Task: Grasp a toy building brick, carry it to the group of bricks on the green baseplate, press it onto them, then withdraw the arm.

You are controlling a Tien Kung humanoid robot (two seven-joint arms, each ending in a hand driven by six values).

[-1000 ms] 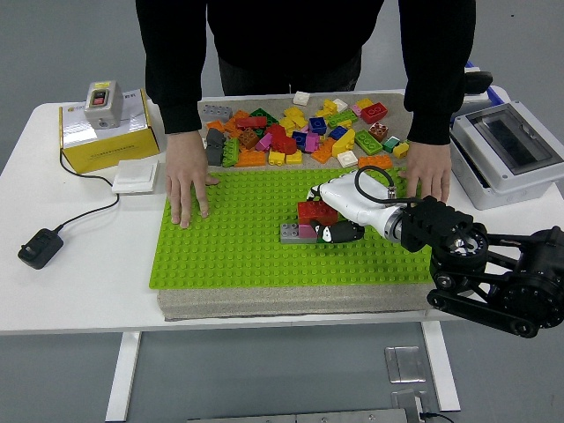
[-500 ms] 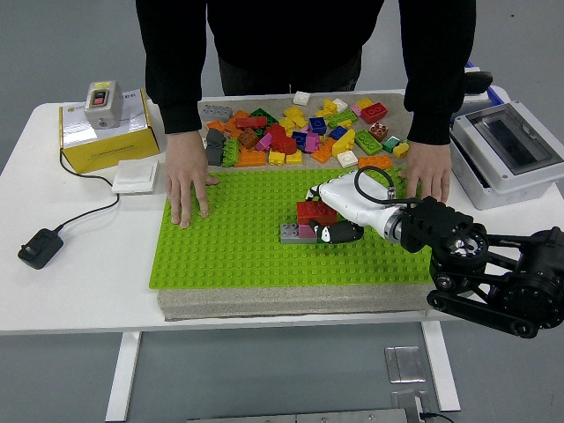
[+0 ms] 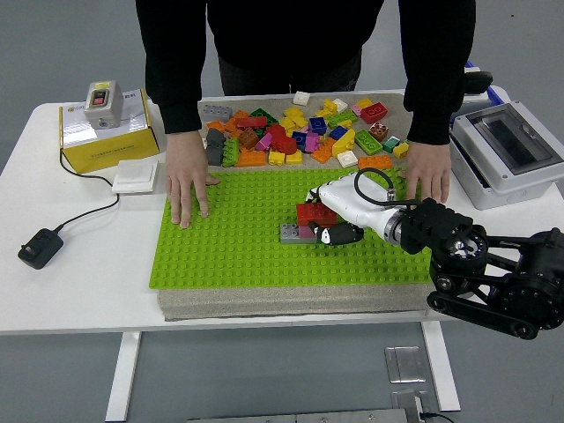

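Note:
A green baseplate lies on a grey pad in the middle of the table. On it stands a small group of bricks: a grey brick, a pink one on it and a red brick on top. My right hand, white with black fingertips, reaches in from the right and has its fingers curled around the red brick, resting on the group. A heap of loose coloured bricks lies beyond the plate's far edge. My left arm is out of sight.
A person stands at the far side with a hand flat on the plate's left far corner and the other hand on its right far corner. A yellow box, white switch, black adapter sit left; a grey case right.
My right hand has stayed still at the brick group. The person's hands have not moved.

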